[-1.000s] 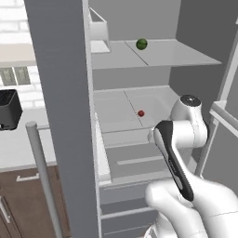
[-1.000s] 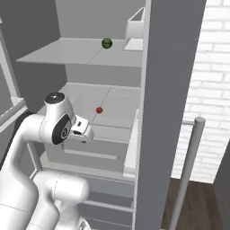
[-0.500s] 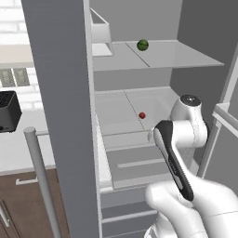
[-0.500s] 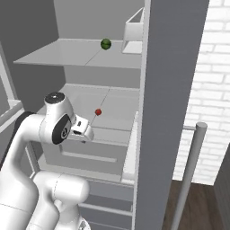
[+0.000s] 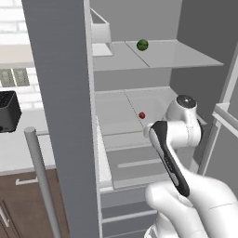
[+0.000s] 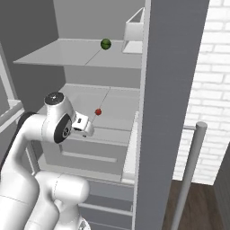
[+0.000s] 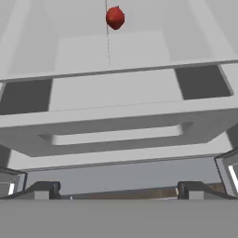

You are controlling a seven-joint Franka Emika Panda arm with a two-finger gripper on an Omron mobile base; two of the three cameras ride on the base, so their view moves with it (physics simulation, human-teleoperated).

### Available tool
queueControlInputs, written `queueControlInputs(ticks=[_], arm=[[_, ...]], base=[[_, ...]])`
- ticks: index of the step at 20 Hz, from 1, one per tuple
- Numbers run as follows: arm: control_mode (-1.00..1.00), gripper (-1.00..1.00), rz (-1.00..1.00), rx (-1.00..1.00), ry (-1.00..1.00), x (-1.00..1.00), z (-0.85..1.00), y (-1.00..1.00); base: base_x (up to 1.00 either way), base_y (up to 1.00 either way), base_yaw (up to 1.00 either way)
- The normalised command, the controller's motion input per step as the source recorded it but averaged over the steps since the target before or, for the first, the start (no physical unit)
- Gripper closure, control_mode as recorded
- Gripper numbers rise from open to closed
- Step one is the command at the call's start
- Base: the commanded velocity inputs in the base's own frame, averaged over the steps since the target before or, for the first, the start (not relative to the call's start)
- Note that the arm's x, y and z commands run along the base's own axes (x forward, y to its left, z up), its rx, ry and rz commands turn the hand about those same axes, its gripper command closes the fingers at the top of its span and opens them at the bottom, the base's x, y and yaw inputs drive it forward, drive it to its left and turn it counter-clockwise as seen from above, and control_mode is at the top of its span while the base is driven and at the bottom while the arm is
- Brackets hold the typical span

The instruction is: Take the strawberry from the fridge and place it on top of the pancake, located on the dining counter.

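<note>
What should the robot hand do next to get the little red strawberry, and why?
Probably reach forward into the fridge toward the strawberry. The gripper is open and empty, and the strawberry sits alone on the middle shelf, ahead of the fingers and not between them yet. The hand seems to be out in front of the shelf edge.

Both base cams sit behind the arm, left and right, looking forward and down into the open fridge (image 5: 139,111), sharing its shelves and the strawberry (image 6: 98,112). The hand cam looks out close past the claw (image 7: 116,190), strawberry ahead of it.
</note>
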Motion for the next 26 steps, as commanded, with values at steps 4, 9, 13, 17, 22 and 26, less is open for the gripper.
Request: queueControlInputs(ticks=[4,9,13,17,22,26], arm=[[-1.00,-1.00,0.01,0.00,-0.07,0.84,0.07,0.06],[-1.00,-1.00,0.00,0.03,0.08,0.62,0.23,-0.13],[-1.00,-1.00,-0.03,0.00,-0.03,0.75,-0.13,0.00],[-1.00,-1.00,0.00,0.00,-0.08,0.40,-0.02,0.01],[-1.00,-1.00,0.00,0.00,0.04,0.54,0.00,0.00],[-1.00,-1.00,0.00,0.00,0.00,0.37,-0.02,0.00]], base=[[0.00,0.00,0.00],[0.00,0.00,0.00],[0.00,0.00,0.00],[0.00,0.00,0.00],[0.00,0.00,0.00],[0.00,0.00,0.00]])
